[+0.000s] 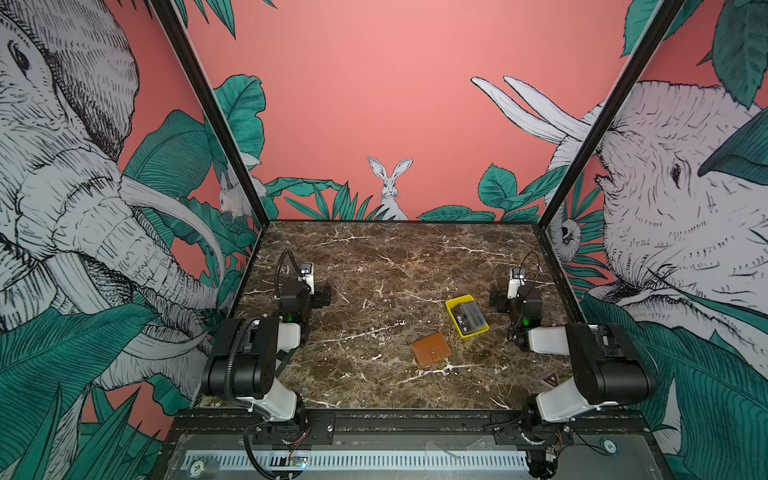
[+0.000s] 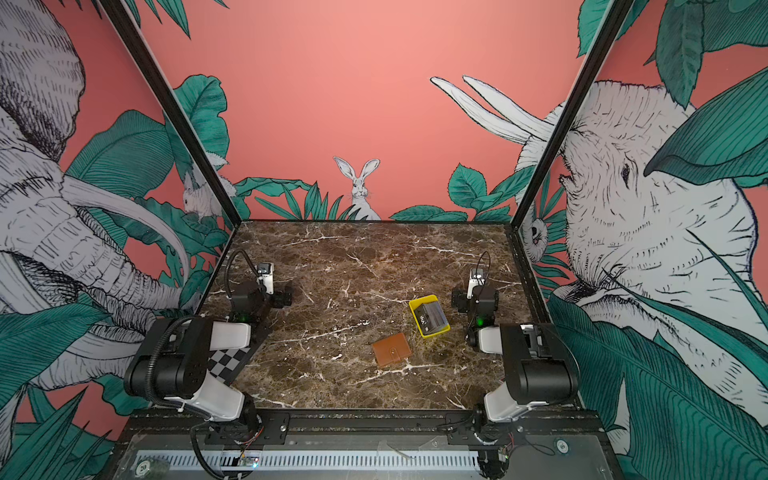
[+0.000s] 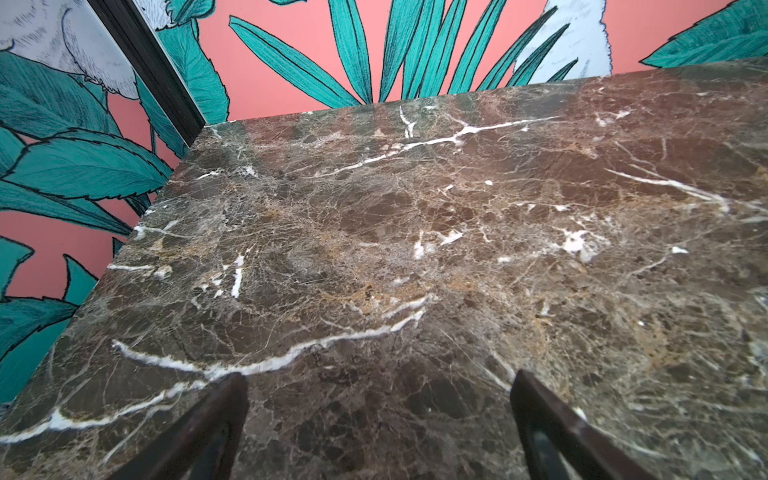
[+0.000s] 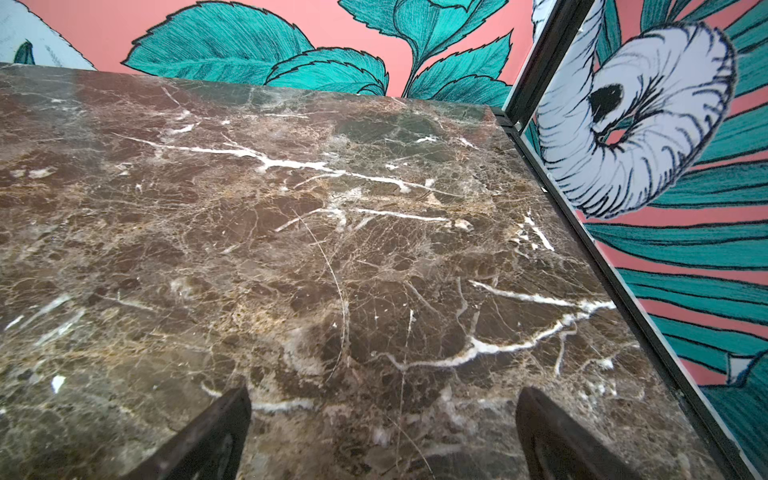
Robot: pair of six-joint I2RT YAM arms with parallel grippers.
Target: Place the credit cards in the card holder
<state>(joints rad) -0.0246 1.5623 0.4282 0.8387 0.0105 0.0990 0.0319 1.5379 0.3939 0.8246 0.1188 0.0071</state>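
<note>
The credit cards (image 1: 469, 315) (image 2: 433, 318) are a dark stack with white lettering, lying in a yellow tray right of the table's middle in both top views. The card holder (image 1: 431, 350) (image 2: 392, 350), a tan leather wallet, lies closed with its snap tab up, just in front and left of the tray. My left gripper (image 1: 305, 291) (image 3: 378, 382) hovers over bare marble at the left, open and empty. My right gripper (image 1: 515, 293) (image 4: 382, 395) is at the right, just beyond the tray, also open and empty. Neither wrist view shows the cards or the card holder.
The yellow tray (image 1: 451, 309) (image 2: 414, 311) sits at an angle on the brown marble table (image 1: 374, 257). Printed walls with black frame posts (image 1: 216, 124) close in the left, back and right. A checkerboard patch (image 2: 230, 361) lies under the left arm. A triangular sticker (image 1: 549, 379) is at the front right.
</note>
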